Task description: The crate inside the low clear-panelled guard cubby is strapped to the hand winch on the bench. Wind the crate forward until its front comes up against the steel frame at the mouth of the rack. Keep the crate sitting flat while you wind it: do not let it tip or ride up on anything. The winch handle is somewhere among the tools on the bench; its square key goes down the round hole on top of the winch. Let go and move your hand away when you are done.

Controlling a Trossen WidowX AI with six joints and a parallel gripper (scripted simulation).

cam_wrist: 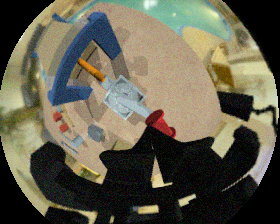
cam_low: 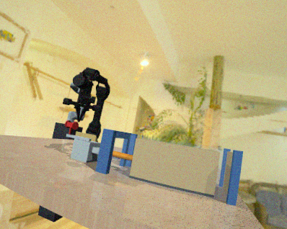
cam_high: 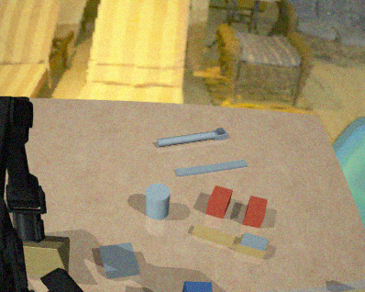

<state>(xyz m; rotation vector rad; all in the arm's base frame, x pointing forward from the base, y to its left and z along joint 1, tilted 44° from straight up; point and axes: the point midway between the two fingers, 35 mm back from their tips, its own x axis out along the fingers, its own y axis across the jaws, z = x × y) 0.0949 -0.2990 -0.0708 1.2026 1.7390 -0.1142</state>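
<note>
The grey winch (cam_low: 81, 150) (cam_wrist: 118, 106) stands on the bench. The handle's pale arm (cam_wrist: 134, 105) lies across its top and ends in a red grip (cam_low: 71, 124) (cam_wrist: 161, 124). My gripper (cam_low: 81, 119) (cam_wrist: 149, 128) is shut and empty, its tips close beside the red grip; I cannot tell whether they touch it. An orange strap (cam_low: 122, 155) (cam_wrist: 92, 69) runs from the winch through the blue steel frame (cam_low: 105, 151) (cam_wrist: 111, 38). The cubby's side panel (cam_low: 174, 165) looks beige and opaque in the exterior view. The crate cannot be made out behind it.
On the bench (cam_high: 103, 154) lie a grey-blue rod tool (cam_high: 187, 139), a flat bar (cam_high: 211, 168), a cylinder (cam_high: 158, 202), two red blocks (cam_high: 219, 202) (cam_high: 255, 211), a tan strip (cam_high: 213, 235) and a flat grey-blue block (cam_high: 120, 260). A tan block (cam_high: 45, 260) is beside the arm.
</note>
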